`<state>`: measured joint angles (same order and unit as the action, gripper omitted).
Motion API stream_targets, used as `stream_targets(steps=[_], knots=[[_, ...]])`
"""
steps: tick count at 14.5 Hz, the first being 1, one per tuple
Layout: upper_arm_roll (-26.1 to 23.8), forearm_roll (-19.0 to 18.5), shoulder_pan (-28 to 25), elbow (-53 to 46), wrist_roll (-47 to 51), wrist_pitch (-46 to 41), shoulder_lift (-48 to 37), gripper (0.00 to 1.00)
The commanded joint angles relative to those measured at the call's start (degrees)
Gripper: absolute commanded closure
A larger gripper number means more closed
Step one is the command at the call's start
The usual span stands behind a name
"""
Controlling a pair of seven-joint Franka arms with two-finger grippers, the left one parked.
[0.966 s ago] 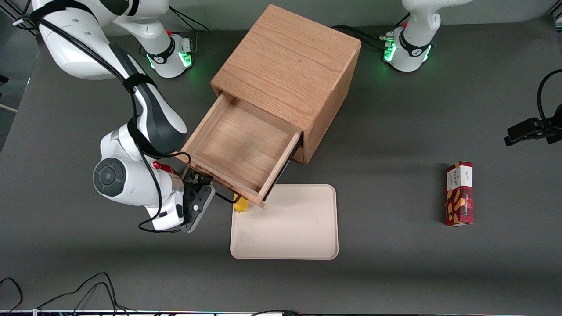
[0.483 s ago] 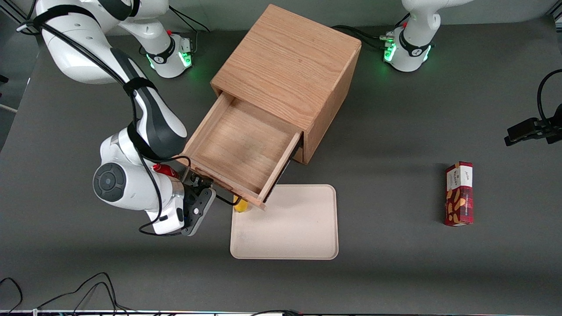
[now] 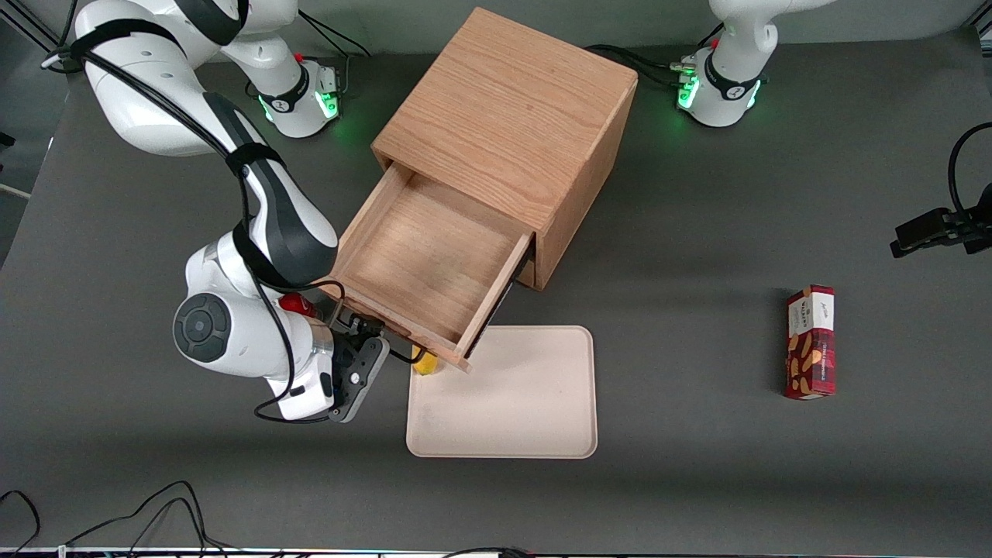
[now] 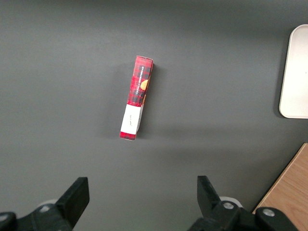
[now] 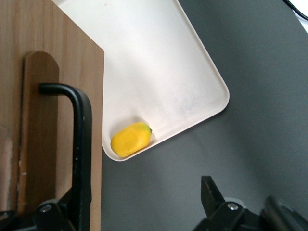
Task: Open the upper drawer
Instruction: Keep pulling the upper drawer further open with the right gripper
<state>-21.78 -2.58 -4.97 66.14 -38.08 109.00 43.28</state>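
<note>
The light oak cabinet (image 3: 504, 116) stands mid-table. Its upper drawer (image 3: 422, 256) is pulled far out, its inside bare. My right gripper (image 3: 370, 332) is at the drawer's front panel, on the side toward the working arm's end. In the right wrist view the gripper (image 5: 142, 211) is open with its fingers wide apart. One finger (image 5: 65, 211) is level with the black bar handle (image 5: 82, 139) on the drawer front (image 5: 43, 120), and the other (image 5: 211, 197) is over the dark table. The bottom drawer is hidden under the upper one.
A cream tray (image 3: 542, 418) lies nearer the front camera than the cabinet, partly under the drawer front. A small yellow fruit (image 3: 424, 362) sits in its corner, also in the right wrist view (image 5: 130, 139). A red snack box (image 3: 811, 341) lies toward the parked arm's end.
My right arm has shifted slightly toward the front camera and the tray. The drawer has stayed pulled out where it was.
</note>
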Motion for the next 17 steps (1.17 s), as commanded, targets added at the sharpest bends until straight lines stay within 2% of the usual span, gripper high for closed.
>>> stream_targets(steps=[1,17], knots=[[0.7,-1.2,-0.3,-4.5,-0.5,-0.2,2.9,0.0],[4.6,-1.4,0.0,-8.2,0.2,0.2,3.5,0.0]])
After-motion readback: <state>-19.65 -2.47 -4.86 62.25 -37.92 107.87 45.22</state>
